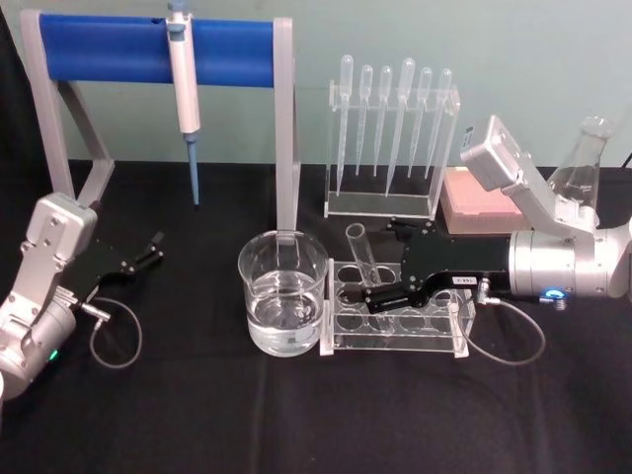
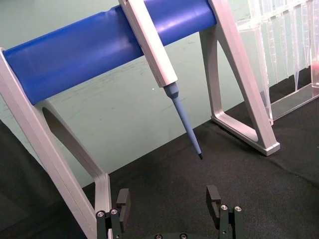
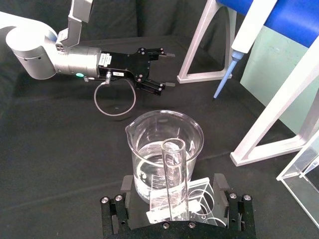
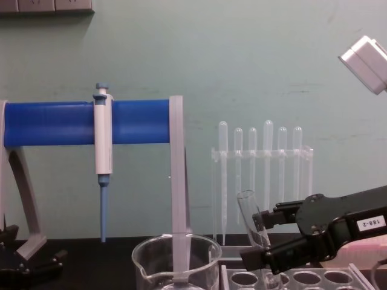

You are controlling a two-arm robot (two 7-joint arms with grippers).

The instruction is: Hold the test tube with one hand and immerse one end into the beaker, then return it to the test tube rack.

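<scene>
Test tube point(image 1: 357, 244) leans in the second hole from the beaker end of the rack point(image 1: 395, 334), the right pincer point(image 1: 381, 263) spread either side of the glass, clamping nothing. Likely the pickup: close squarely, then lift clear. Left pincer point(image 1: 148, 249) sits parted, well apart

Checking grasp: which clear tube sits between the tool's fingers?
The wide open-rimmed glass test tube leaning in the clear front rack, within the right tool; thin bulb-topped pipettes stand behind.

Right gripper point(image 1: 381, 264) spread around the tilted test tube point(image 1: 363, 255) in the rack point(image 1: 395, 342) beside the beaker point(image 1: 283, 291)
</scene>
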